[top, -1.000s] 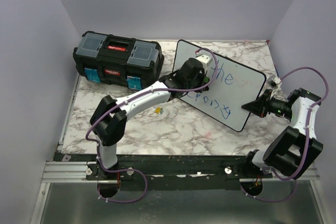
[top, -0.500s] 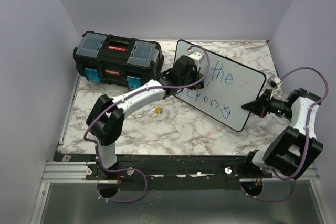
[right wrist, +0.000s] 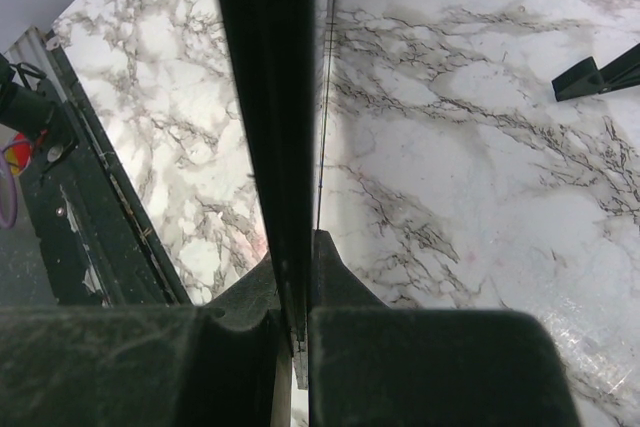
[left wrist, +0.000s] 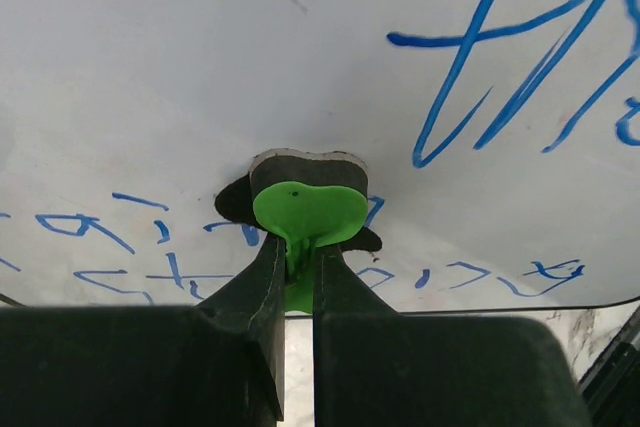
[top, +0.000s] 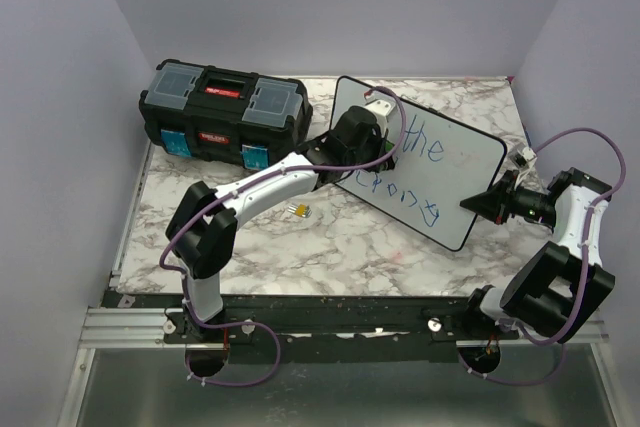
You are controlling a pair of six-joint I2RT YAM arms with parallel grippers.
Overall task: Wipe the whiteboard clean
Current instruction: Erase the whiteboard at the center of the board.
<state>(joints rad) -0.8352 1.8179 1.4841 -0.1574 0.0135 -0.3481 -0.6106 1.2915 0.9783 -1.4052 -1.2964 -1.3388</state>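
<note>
The whiteboard stands tilted on the marble table, with blue marker lettering in three lines. My left gripper is at the board's upper left part. In the left wrist view it is shut on a green eraser whose grey pad presses against the white surface, at the middle line of writing. My right gripper is shut on the board's right rim. That rim shows as a black edge between the jaws of the right gripper.
A black toolbox with a red label stands at the back left, close to the board's left end. A small yellow object lies on the table under the left arm. Black board feet show on the marble. Walls enclose three sides.
My left gripper slid the eraser left across the board, then back a little to the right. The board and the right arm have not moved.
</note>
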